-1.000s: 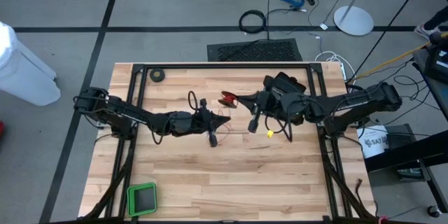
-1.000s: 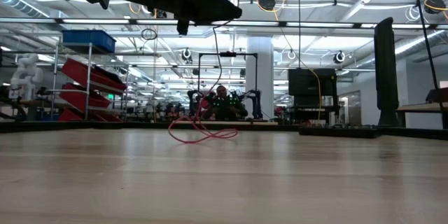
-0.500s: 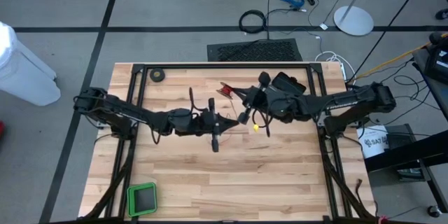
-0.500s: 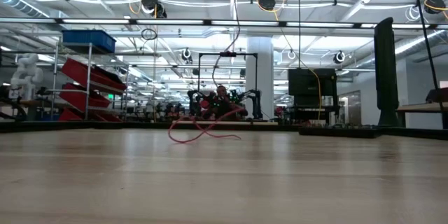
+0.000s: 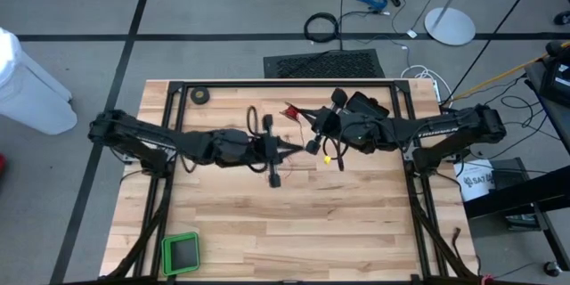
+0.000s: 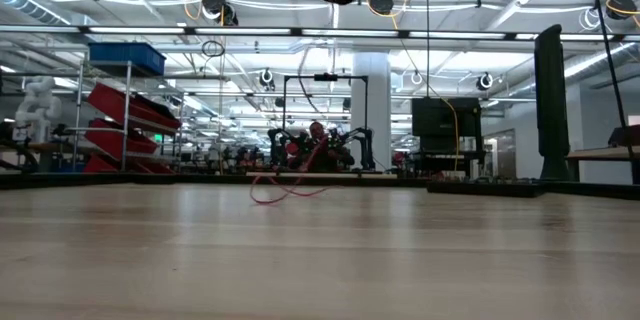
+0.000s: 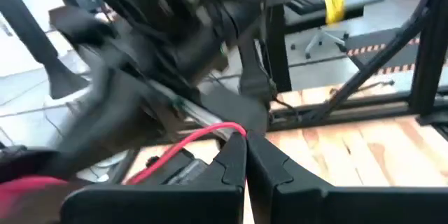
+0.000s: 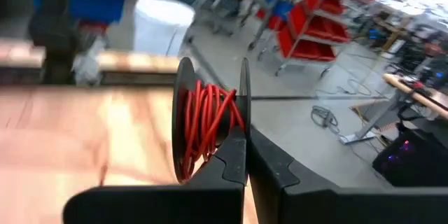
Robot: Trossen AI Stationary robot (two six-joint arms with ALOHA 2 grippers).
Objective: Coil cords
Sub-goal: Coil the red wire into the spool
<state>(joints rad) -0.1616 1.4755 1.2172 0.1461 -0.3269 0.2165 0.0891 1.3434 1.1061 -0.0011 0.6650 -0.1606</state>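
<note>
— Counting the cords: how many?
— One thin red wire (image 6: 290, 188), one black reel (image 8: 210, 122), raised over mid-table.
— Both grippers?
— Right gripper (image 8: 245, 155) pinches the reel; left gripper (image 7: 246, 155) pinches the wire, slack lying on the table (image 5: 267, 232). One tape roll (image 5: 201, 95) too.

Left gripper (image 7: 245, 155) pinches red wire (image 7: 187, 142); right arm (image 7: 168, 35) beyond.

We see a surface (image 5: 294, 223) of pale wooden planks with a smooth, faintly shiny finish. The reel (image 8: 210, 129) looks like matt black plastic, wound with glossy red wire (image 8: 206, 122). Both claws, left (image 7: 245, 155) and right (image 8: 245, 155), look like smooth, matt black plastic.
</note>
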